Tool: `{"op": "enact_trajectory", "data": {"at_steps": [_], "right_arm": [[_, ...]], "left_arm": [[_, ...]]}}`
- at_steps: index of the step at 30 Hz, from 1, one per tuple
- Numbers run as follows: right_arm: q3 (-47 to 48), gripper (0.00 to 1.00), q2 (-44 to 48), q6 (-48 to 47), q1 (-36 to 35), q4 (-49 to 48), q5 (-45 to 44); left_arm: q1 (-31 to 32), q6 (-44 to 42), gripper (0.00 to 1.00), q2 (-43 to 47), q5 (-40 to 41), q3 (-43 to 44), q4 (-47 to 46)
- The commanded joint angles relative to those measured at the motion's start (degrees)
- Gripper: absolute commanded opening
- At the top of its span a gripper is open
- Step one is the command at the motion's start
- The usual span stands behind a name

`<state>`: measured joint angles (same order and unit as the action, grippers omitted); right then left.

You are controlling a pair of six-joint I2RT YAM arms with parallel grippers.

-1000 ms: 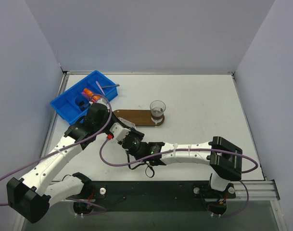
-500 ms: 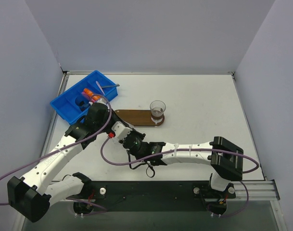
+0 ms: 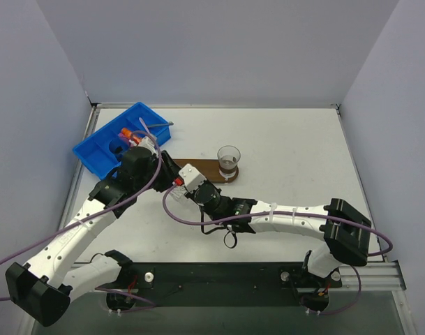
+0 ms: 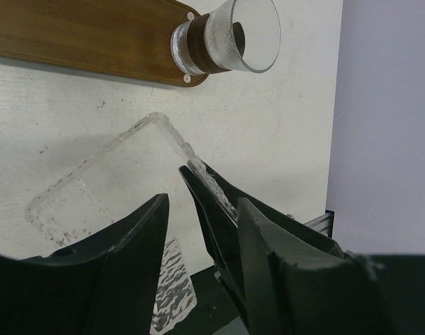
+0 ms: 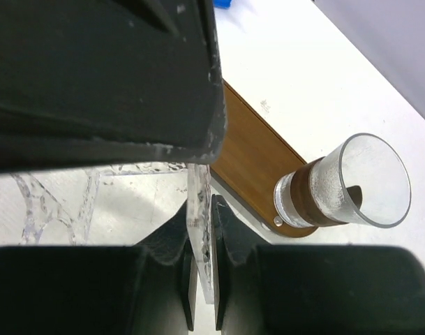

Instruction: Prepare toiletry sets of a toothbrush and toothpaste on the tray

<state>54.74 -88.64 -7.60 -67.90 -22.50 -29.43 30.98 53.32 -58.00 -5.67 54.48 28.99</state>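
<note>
The dark wooden tray (image 3: 198, 169) lies mid-table, bare except for a clear cup (image 3: 229, 162) on its right end; it also shows in both wrist views (image 4: 79, 42) (image 5: 257, 160). Orange toothpaste tubes (image 3: 126, 132) and a thin toothbrush stick (image 3: 156, 125) are in the blue bin (image 3: 100, 152). My right gripper (image 5: 202, 204) is shut on the wall of a clear textured plastic container (image 4: 93, 188), just in front of the tray's left end. My left gripper (image 4: 202, 202) is open, its fingers straddling that container's rim and the right gripper's finger.
Both wrists crowd together at the tray's left end (image 3: 177, 173). The cup (image 5: 345, 185) has a brown band round its base. The blue bin sits at the back left near the table edge.
My right gripper has moved up and right toward the tray's left end, carrying the clear container. My left gripper has shifted slightly up and right to stay over it.
</note>
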Motion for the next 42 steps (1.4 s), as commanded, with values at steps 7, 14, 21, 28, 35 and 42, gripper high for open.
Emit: {"op": "enact_trajectory", "data": {"at_steps": [7,14,21,28,35,42], "right_arm": [[-2.09,0.00,4.26,3.20,1.28,-1.93,-1.68],[-3.94,0.00,7.16,4.43,1.28,-2.55,-0.54],[-6.83,0.00,11.99,9.16,2.24,-2.55,2.79],[-9.04,0.00,19.72,17.52,5.93,-1.93,10.88],[-11.40,0.00,27.02,28.68,11.29,-3.68,20.28],[-11.85,0.00,30.72,33.61,13.93,-5.27,26.18]], "left_arm": [[-0.39,-4.36,0.56,1.22,1.71,4.06,2.47],[-3.03,-6.12,0.60,3.24,5.06,5.37,3.09],[-9.88,-10.69,0.70,7.71,3.48,4.24,-0.69],[-14.11,-21.39,0.73,16.07,-8.20,-4.11,-13.07],[-13.84,-25.11,0.76,19.15,-23.67,-11.58,-24.14],[-9.55,-25.63,0.77,16.79,-29.22,-14.22,-31.54]]}}
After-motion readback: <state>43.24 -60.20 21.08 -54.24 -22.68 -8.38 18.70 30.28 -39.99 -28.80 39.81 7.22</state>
